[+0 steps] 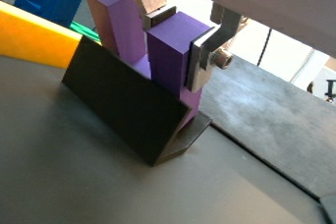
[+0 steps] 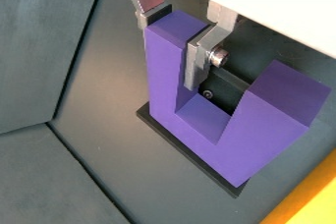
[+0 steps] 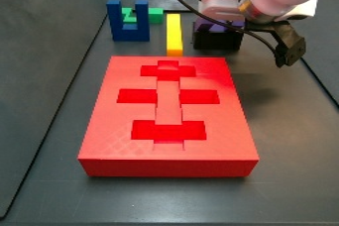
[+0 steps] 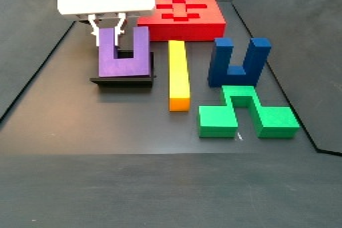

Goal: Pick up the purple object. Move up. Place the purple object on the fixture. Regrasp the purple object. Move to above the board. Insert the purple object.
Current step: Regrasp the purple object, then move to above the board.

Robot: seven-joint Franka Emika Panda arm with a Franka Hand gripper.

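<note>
The purple object stands upright, prongs up, in the black fixture. In a side view it sits on the fixture left of the yellow bar. My gripper comes down from above, its silver fingers pressed on two opposite faces of one prong. It is shut on that prong. In a side view the gripper covers the block's left prong. The red board with cross-shaped recesses lies apart from the fixture, whose block the arm mostly hides.
A yellow bar lies right beside the fixture. A dark blue U-shaped block and a green stepped block sit beyond it. Black walls enclose the floor on each side.
</note>
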